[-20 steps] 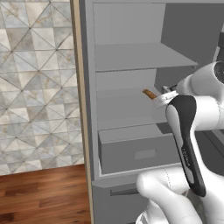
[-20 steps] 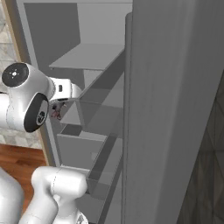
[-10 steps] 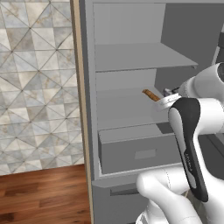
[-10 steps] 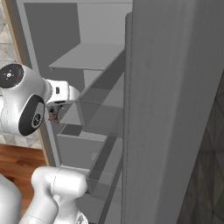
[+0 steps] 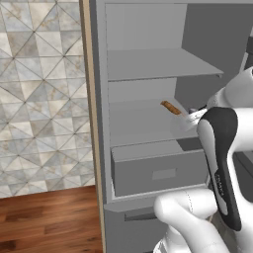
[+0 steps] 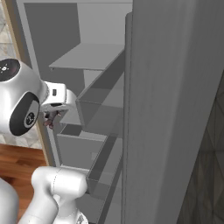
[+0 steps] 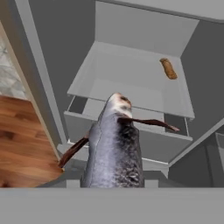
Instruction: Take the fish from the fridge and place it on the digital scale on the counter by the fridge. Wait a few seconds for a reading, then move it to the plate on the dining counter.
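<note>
My gripper (image 6: 51, 117) is shut on the fish (image 7: 114, 148), a grey-black slim body with thin reddish-brown fins. In the hand view the fish points away from the hand and hides the fingertips. In the right base view the fish (image 6: 49, 122) hangs at the hand, just in front of the open fridge (image 5: 148, 64). It is held in the air in front of the middle shelf (image 7: 131, 83) and above the grey drawer (image 5: 158, 170).
A small brown oblong item (image 5: 170, 107) lies at the back right of the middle shelf. The open fridge door (image 6: 175, 109) stands close on the right. A tiled wall (image 5: 39, 99) and wooden floor (image 5: 49, 217) lie left of the fridge.
The hand has drawn back out of the fridge with the fish, moving down and left in the right base view. The grip stays shut.
</note>
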Controlling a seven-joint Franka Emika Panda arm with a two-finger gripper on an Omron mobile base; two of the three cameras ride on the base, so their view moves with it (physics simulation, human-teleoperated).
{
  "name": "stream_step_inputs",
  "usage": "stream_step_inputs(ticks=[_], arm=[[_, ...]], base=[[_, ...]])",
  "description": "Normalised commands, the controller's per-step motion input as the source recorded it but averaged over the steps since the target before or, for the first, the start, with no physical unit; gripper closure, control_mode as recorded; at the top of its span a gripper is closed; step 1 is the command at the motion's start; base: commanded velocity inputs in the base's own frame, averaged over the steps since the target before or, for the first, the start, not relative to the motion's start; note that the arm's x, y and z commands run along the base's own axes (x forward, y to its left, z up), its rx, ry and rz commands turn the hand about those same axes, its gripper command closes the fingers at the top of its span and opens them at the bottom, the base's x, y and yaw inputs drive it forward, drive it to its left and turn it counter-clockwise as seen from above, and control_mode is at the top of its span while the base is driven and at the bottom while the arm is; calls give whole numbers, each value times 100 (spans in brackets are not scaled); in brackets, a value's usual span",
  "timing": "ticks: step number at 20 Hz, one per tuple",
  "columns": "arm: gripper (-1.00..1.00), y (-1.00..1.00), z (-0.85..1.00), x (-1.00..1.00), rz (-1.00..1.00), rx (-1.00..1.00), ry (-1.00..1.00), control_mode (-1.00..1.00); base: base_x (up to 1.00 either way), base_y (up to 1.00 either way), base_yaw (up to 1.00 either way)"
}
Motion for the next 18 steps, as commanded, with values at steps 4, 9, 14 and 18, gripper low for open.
stream_step_inputs(ticks=[4, 9, 14, 18], arm=[[100, 0, -6, -17, 0, 0, 5, -100], [100, 0, 0, -3, 0, 0, 0, -100], [100, 0, 0, 0, 0, 0, 0, -100], [100, 0, 0, 0, 0, 0, 0, -100]], base=[[0, 0, 0], [0, 0, 0], [0, 0, 0], [0, 0, 0]])
